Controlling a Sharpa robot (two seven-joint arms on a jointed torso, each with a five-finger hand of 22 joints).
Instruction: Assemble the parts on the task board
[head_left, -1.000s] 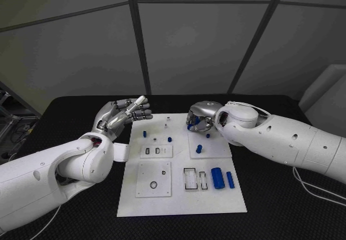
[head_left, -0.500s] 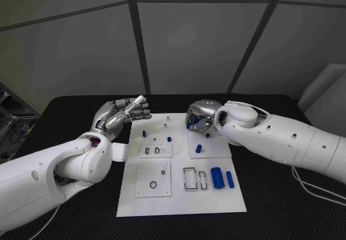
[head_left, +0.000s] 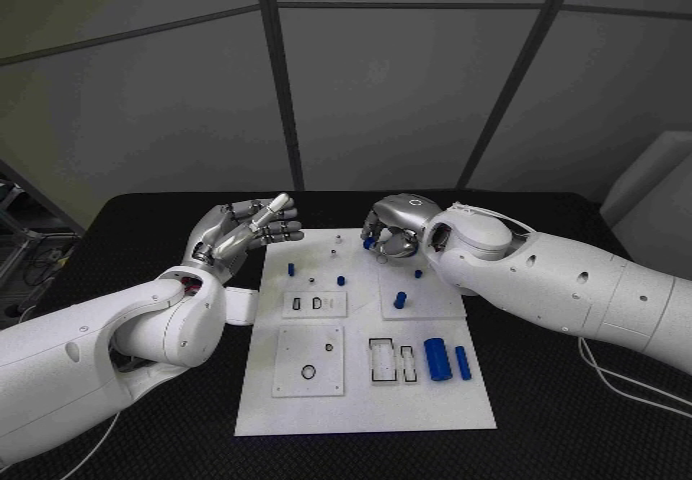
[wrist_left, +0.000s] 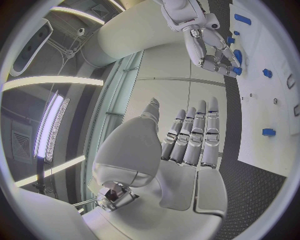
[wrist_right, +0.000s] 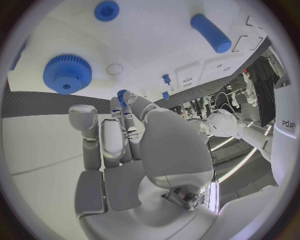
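The left hand (head_left: 242, 228) is up in the air past the left edge of the task board (head_left: 364, 400). Its fingers are stretched out side by side and it holds nothing. The white board lies flat in the middle of the black desk (head_left: 144, 420). The right hand (head_left: 392, 232) hangs over the far part of the board with its fingers curled down. It pinches a small blue part (wrist_right: 122, 95) at its fingertips. Two long blue parts (head_left: 447, 358) lie on the near right of the board, their long sides running near to far.

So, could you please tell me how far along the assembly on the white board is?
Early, I'd judge. Small blue pegs already stand on the white task board. The right hand pinches a small blue part; the left hand holds nothing. Two blue cylinders lie loose.
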